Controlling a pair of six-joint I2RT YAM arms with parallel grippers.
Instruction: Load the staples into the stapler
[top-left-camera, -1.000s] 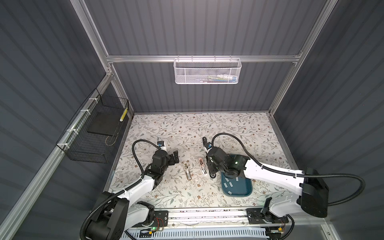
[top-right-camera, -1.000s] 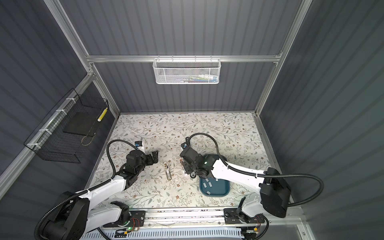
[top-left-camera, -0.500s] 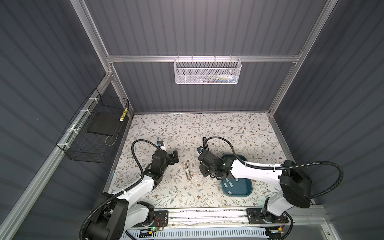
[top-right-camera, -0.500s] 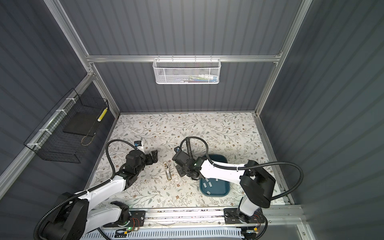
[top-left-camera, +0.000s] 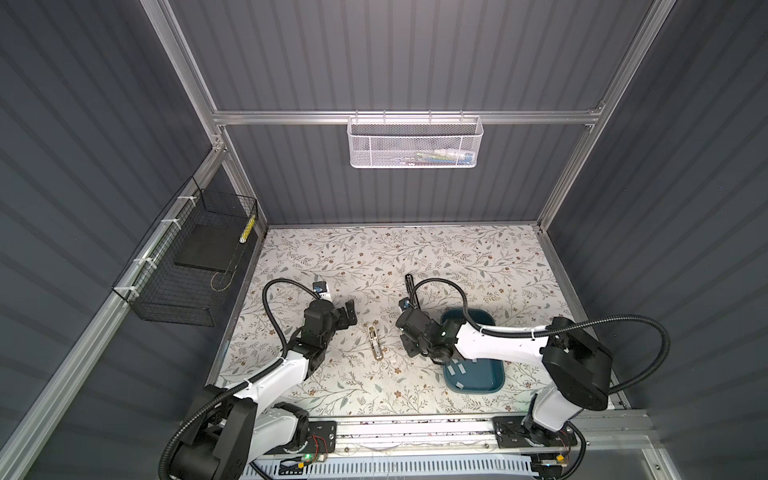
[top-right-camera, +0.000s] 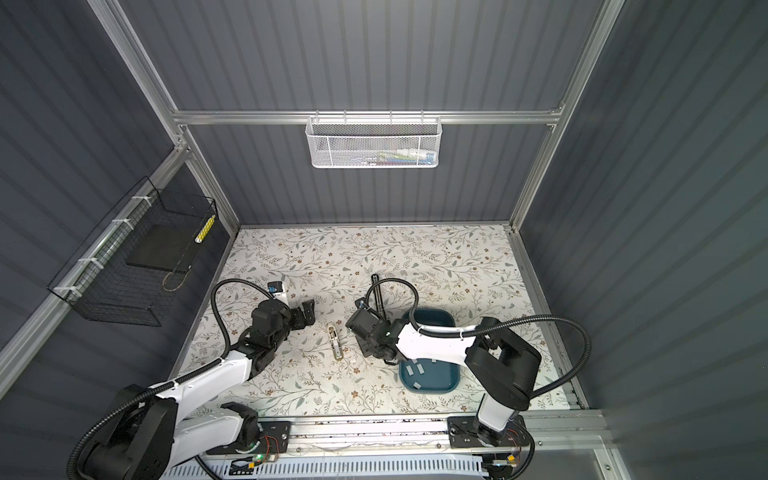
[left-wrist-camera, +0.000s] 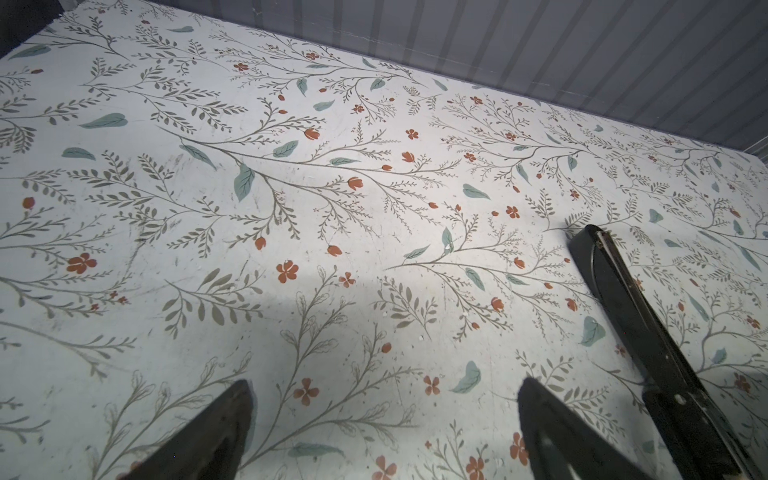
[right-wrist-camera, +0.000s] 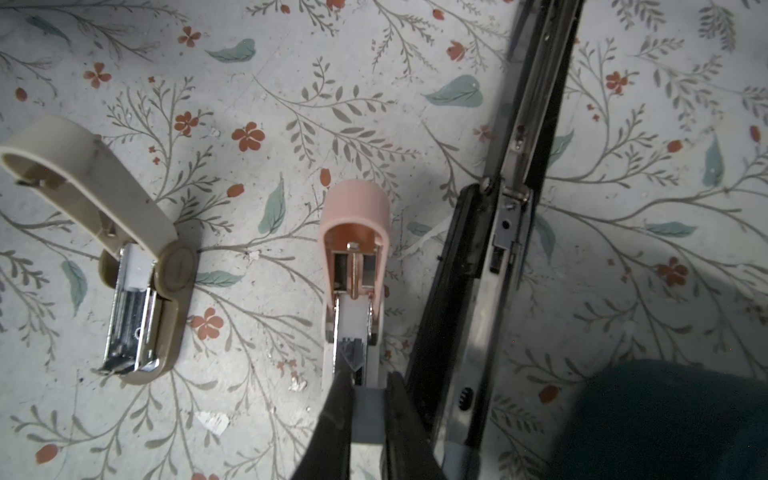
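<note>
Right arm reaches left over the teal tray (top-left-camera: 490, 374). Left gripper (top-left-camera: 351, 316) spread empty, idle. Beige stapler (top-left-camera: 375, 347) open, unused. Right gripper (right-wrist-camera: 370, 386) clenched on staple strip (right-wrist-camera: 368, 411) at pink stapler (right-wrist-camera: 355, 249) channel mouth; a skewed strip could jam or drop. Black stapler (right-wrist-camera: 507, 232) crowds alongside. Spare staples (top-right-camera: 417, 386) in tray.

A short, flat, pale grey metal strip of staples (right-wrist-camera: 368, 415) is pinched between the dark fingers of the right gripper (right-wrist-camera: 365, 386), its front end at the near end of the small pink plastic stapler (right-wrist-camera: 355, 232); whether they touch cannot be told; that stapler lies on the floral surface, lid swung up and back, metal channel bared; several more grey strips (top-right-camera: 419, 368) lie loose and flat in the dark teal tray (top-left-camera: 486, 374).
</note>
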